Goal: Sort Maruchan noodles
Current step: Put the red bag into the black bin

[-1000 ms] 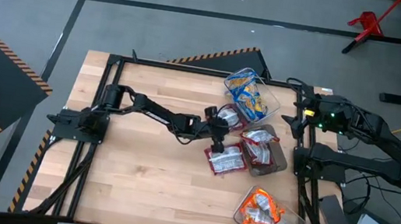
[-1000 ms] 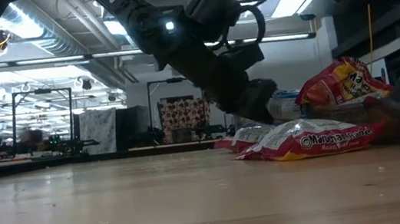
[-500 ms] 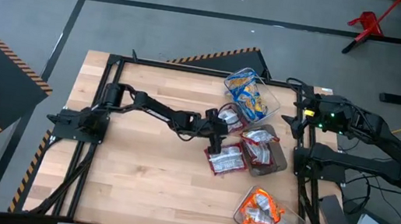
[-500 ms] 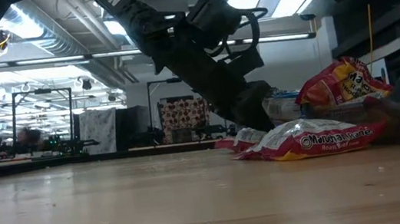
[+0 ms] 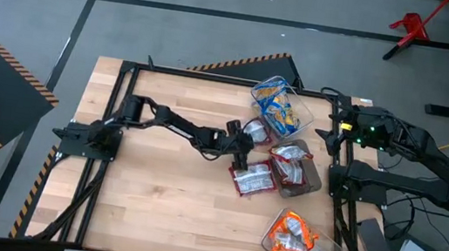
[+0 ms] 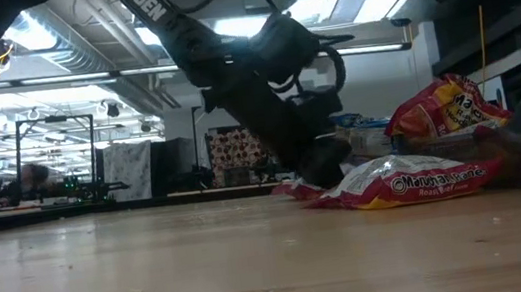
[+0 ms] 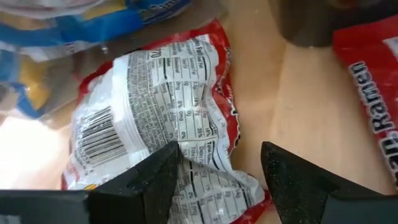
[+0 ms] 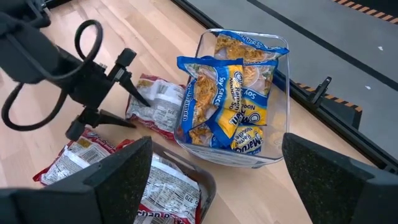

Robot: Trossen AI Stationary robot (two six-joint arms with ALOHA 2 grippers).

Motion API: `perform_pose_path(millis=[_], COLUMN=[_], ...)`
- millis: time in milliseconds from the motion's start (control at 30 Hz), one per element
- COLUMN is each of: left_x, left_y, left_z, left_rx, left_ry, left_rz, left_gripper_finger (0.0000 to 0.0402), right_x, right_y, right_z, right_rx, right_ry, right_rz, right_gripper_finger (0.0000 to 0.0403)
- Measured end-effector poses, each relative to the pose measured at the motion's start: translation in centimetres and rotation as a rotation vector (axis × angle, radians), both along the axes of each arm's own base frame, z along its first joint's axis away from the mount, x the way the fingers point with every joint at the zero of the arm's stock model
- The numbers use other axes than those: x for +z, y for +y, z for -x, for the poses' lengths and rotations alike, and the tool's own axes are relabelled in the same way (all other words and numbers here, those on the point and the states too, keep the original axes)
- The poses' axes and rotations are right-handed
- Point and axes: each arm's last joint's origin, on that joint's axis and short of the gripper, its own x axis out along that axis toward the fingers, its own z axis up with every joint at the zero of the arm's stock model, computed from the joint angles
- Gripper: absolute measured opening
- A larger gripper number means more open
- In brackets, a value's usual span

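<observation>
Left hand (image 7: 214, 171) is down over a red Maruchan packet (image 7: 155, 118) lying label-down on the desk (image 5: 154, 186), beside the clear tub (image 8: 273, 134) of blue-and-yellow packets (image 8: 227, 93). Its fingers stand apart astride the packet's edge, gripping nothing. Right hand (image 8: 211, 171) waits open at the desk's far right corner. The packet probably belongs in the dark tub (image 5: 310, 177) with the other reds.

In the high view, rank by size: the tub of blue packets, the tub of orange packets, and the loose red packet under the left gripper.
1-2. Blue-packet tub and orange-packet tub: look alike, no ranking.
3. Loose red packet: clearly smallest, partly hidden by the left gripper.
</observation>
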Motion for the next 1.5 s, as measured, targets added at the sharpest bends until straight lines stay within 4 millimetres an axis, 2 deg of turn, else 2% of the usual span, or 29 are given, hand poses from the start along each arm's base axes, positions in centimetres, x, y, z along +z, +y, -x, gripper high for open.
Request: perform_pose_path(millis=[133, 233, 400, 600, 700, 800, 1033, 1200, 1400, 1500], left_x=[-0.4, -0.4, -0.5, -0.3, 0.6, 2.4, 8.4, 13.2, 16.2, 16.1], left_y=[-0.2, -0.2, -0.5, -0.8, -1.5, -2.5, -4.6, -6.9, -9.0, -9.0], left_z=[0.1, 0.1, 0.3, 0.4, 0.6, 0.8, 1.7, 2.0, 0.9, -0.3], left_rx=[0.086, 0.119, 0.180, 0.220, 0.200, 0.176, 0.164, 0.098, -0.023, -0.047], left_ry=[-0.006, -0.012, -0.029, -0.044, -0.053, -0.079, -0.222, -0.439, -0.666, -0.665], left_rz=[-0.019, -0.026, -0.031, 0.001, 0.016, 0.021, -0.001, -0.023, -0.032, -0.029], left_gripper_finger=[0.0220, 0.0202, 0.0133, 0.0017, 0.0008, 0.0002, 0.0001, 0.0001, 0.0000, 0.0000], right_x=[0.0, 0.0, 0.0, 0.0, 0.0, 0.0, 0.0, 0.0, 0.3, 0.5], right_y=[0.0, 0.0, 0.0, 0.0, 0.0, 0.0, 0.0, 0.0, -0.1, -0.2], right_z=[0.0, 0.0, 0.0, 0.0, 0.0, 0.0, 0.0, 0.0, -0.2, -0.4], right_rx=[0.000, -0.001, -0.008, -0.020, -0.020, -0.020, -0.019, -0.019, -0.020, -0.027], right_ry=[0.000, 0.000, -0.005, -0.014, -0.015, -0.015, -0.016, -0.019, -0.047, -0.077], right_rz=[0.000, -0.001, -0.008, -0.022, -0.025, -0.025, -0.025, -0.024, -0.013, 0.003], right_gripper_finger=[0.0344, 0.0344, 0.0344, 0.0344, 0.0344, 0.0344, 0.0344, 0.0344, 0.0344, 0.0344])
